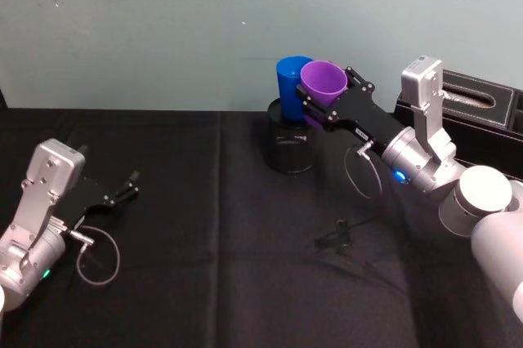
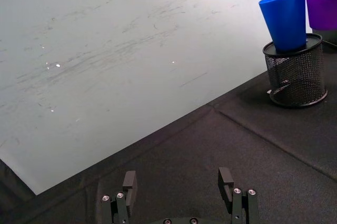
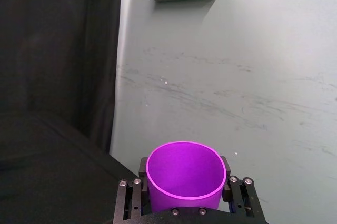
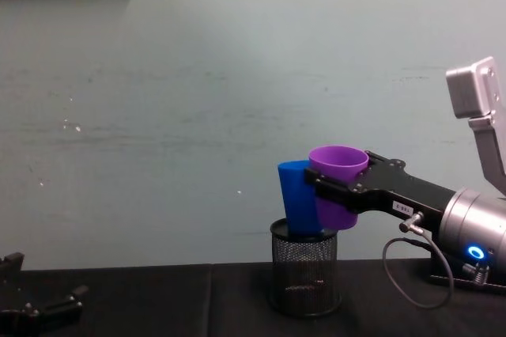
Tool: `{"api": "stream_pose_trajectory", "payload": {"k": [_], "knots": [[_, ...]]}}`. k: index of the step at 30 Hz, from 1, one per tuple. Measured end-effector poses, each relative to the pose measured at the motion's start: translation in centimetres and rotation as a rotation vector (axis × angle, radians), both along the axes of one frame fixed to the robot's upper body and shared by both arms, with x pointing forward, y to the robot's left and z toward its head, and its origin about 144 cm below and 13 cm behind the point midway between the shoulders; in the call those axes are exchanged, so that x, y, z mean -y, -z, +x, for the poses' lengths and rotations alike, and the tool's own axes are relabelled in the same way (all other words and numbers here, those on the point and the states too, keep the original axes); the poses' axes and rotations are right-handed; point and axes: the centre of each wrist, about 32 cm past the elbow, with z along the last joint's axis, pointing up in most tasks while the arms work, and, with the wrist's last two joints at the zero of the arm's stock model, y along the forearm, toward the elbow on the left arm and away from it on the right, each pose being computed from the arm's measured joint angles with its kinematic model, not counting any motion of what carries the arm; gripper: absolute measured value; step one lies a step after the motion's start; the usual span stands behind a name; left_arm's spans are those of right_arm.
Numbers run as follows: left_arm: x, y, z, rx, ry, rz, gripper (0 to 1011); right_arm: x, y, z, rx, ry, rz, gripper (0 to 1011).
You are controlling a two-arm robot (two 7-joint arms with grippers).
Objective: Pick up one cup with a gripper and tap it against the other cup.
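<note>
"Where is your right arm?"

"Stretched forward and up. My right gripper [image 1: 328, 87] is clamped around the purple cup [image 1: 324, 80], held upright above the mesh pen holder [image 1: 288, 148]. The cup is hard beside the blue cup [image 1: 288, 78], which stands on top of the holder."

"And the left?"

"My left gripper [image 1: 131, 183] sits low over the table [image 1: 204, 266], well left of the holder, fingers spread."

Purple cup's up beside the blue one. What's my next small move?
Probably nudge the right gripper toward the robot's left so the purple cup taps the blue cup. It is held level with it, close beside; contact is unclear. Left gripper is parked.
</note>
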Motion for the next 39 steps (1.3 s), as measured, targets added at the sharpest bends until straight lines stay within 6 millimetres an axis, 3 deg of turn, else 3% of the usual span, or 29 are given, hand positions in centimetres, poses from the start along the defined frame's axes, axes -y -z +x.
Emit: {"api": "stream_pose_trajectory", "payload": {"k": [19, 39], "knots": [[0.0, 0.0, 0.0, 0.0, 0.0, 0.0, 1011, 0.1, -0.3, 0.0, -0.002, -0.012, -0.008, 747], [0.0, 0.0, 0.0, 0.0, 0.0, 0.0, 1011, -0.1, -0.8, -2.3, -0.036, -0.012, -0.009, 747]]}}
